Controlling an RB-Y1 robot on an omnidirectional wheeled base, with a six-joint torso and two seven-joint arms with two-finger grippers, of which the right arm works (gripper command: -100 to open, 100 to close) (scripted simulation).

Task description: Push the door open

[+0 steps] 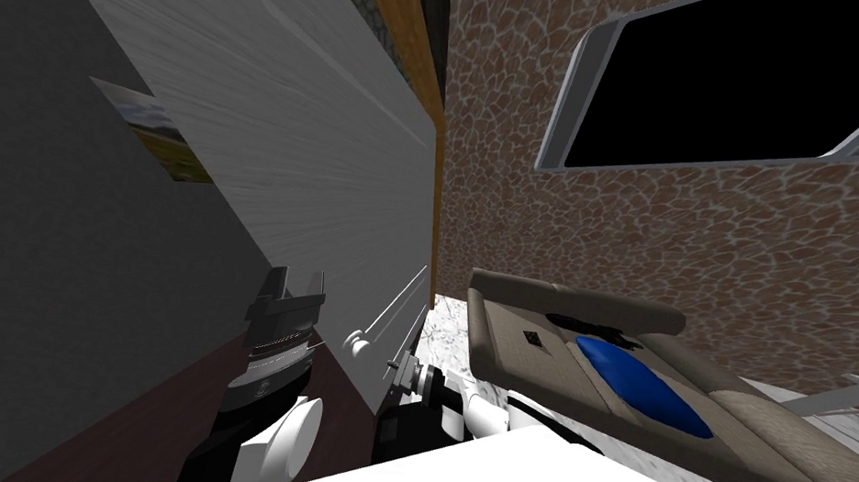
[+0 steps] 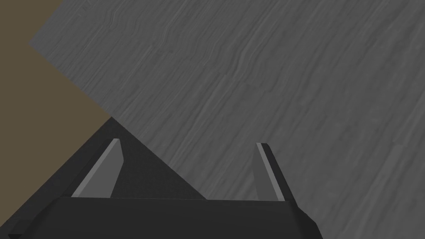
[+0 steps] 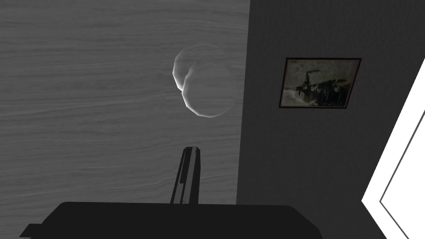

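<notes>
The grey door (image 1: 295,135) stands close in front of the robot and looks ajar. The left hand (image 2: 189,143), fingers spread and empty, faces the door near its edge. The right hand (image 3: 191,149), fingers pressed together on nothing, points just beside the door's knob (image 3: 205,89). That thin tip could skid across the door or snag the knob, wasting the push.

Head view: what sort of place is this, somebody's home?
Probably a room in a house, at a doorway. There is a grey wood-grained door with a round knob, a cushioned lounger with a blue pillow by a stone-patterned wall, and a framed picture.
</notes>
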